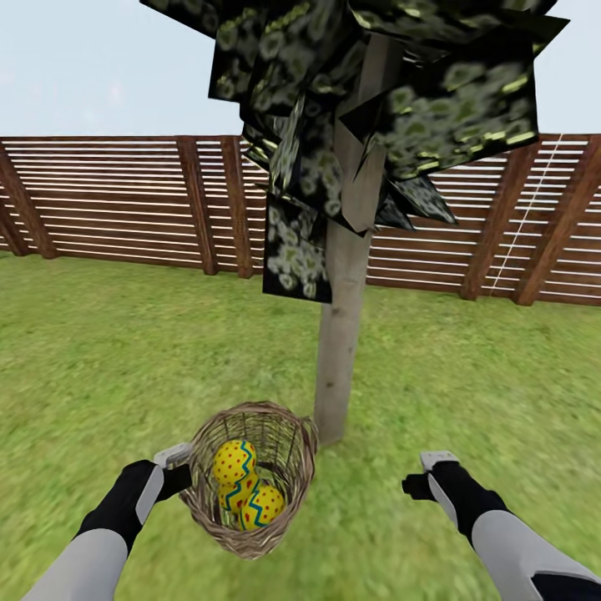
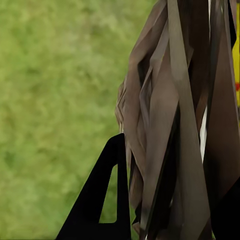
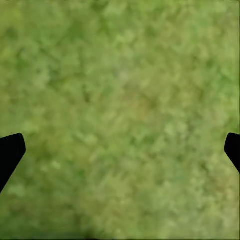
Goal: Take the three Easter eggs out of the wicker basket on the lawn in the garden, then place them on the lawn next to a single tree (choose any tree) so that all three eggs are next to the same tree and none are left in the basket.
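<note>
The wicker basket (image 1: 288,455) is close in front of me, tipped so that its mouth faces me, right beside the foot of the tree (image 1: 340,359). Three Easter eggs lie inside: one on top (image 1: 234,462), one lower (image 1: 264,506), and a third (image 1: 233,494) half hidden between them. My left gripper (image 1: 182,479) is shut on the basket's left rim. In the left wrist view the wicker (image 2: 165,125) sits between its dark fingers (image 2: 100,200), with a sliver of yellow egg (image 2: 236,55) behind. My right gripper (image 1: 417,486) hangs open over bare lawn (image 3: 120,100), to the right of the basket.
A brown slatted fence (image 1: 108,200) closes off the lawn (image 1: 108,367) behind the tree. Dark speckled foliage (image 1: 392,92) hangs overhead, well above the arms. Open grass spreads to the left and right of the trunk.
</note>
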Tool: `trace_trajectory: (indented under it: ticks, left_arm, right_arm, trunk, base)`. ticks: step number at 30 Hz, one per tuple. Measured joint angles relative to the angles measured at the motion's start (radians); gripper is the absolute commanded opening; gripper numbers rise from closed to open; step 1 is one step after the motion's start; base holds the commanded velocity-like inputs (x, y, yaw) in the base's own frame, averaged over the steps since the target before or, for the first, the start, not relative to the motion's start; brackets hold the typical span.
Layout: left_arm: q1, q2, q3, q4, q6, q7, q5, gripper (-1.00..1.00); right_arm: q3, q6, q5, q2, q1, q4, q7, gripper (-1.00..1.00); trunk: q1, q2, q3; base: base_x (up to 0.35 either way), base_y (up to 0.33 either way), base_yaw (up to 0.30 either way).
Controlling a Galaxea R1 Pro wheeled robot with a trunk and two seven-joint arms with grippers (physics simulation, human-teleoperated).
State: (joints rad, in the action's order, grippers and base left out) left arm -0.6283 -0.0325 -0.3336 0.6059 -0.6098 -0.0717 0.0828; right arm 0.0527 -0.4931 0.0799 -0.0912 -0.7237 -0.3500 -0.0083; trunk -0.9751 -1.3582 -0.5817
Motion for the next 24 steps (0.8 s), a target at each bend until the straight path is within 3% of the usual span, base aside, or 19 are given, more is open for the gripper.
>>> trace_trajectory:
  ticks: [10, 12, 13, 15, 16, 18, 21, 23, 24]
  left_arm:
    - [0.000, 0.000, 0.000, 0.000, 0.000, 0.000, -0.001, -1.00]
    - [0.000, 0.000, 0.000, 0.000, -0.001, 0.000, -0.001, -1.00]
    - [0.000, 0.000, 0.000, 0.000, -0.001, 0.000, -0.001, -1.00]
    - [0.000, 0.000, 0.000, 0.000, -0.001, 0.000, -0.001, -1.00]
    - [0.000, 0.000, 0.000, 0.000, -0.001, 0.000, -0.001, -1.00]
    - [0.000, 0.000, 0.000, 0.000, -0.001, 0.000, -0.001, -1.00]
    - [0.000, 0.000, 0.000, 0.000, -0.001, 0.000, -0.001, -1.00]
    - [0.000, 0.000, 0.000, 0.000, -0.001, 0.000, -0.001, -1.00]
    - [0.000, 0.000, 0.000, 0.000, -0.001, 0.000, -0.001, -1.00]
  right_arm:
    - [0.000, 0.000, 0.000, 0.000, 0.000, -0.003, 0.003, 1.00]
    - [0.000, 0.000, -0.001, -0.006, 0.000, -0.008, 0.035, 1.00]
    - [0.000, 0.000, -0.001, -0.022, 0.000, -0.009, 0.079, 1.00]
    - [0.003, 0.001, -0.004, -0.089, 0.000, -0.009, 0.294, 1.00]
    - [0.016, 0.002, -0.010, -0.107, 0.000, -0.009, 0.379, 1.00]
    - [0.076, 0.005, -0.013, -0.133, 0.000, -0.010, 0.553, 1.00]
    - [0.125, 0.006, -0.014, -0.178, 0.000, -0.011, 0.672, 1.00]
    - [0.239, 0.005, -0.012, -0.187, 0.000, -0.011, 0.705, 1.00]
    - [0.249, 0.005, -0.011, -0.187, 0.000, -0.010, 0.707, 1.00]
  trunk:
    - [-0.038, -0.070, -0.031]
    - [-0.046, -0.084, -0.038]
    - [-0.050, -0.091, -0.041]
    - [-0.058, -0.105, -0.047]
    - [-0.061, -0.112, -0.050]
    - [-0.069, -0.126, -0.056]
    - [-0.081, -0.147, -0.066]
    - [-0.088, -0.161, -0.072]
    - [-0.092, -0.168, -0.075]
  base:
    - [0.000, 0.000, 0.000]
    - [0.000, 0.000, 0.000]
    - [0.000, 0.000, 0.000]
    - [0.000, 0.000, 0.000]
    - [0.000, 0.000, 0.000]
    - [0.000, 0.000, 0.000]
    - [0.000, 0.000, 0.000]
    - [0.000, 0.000, 0.000]
    - [0.000, 0.000, 0.000]
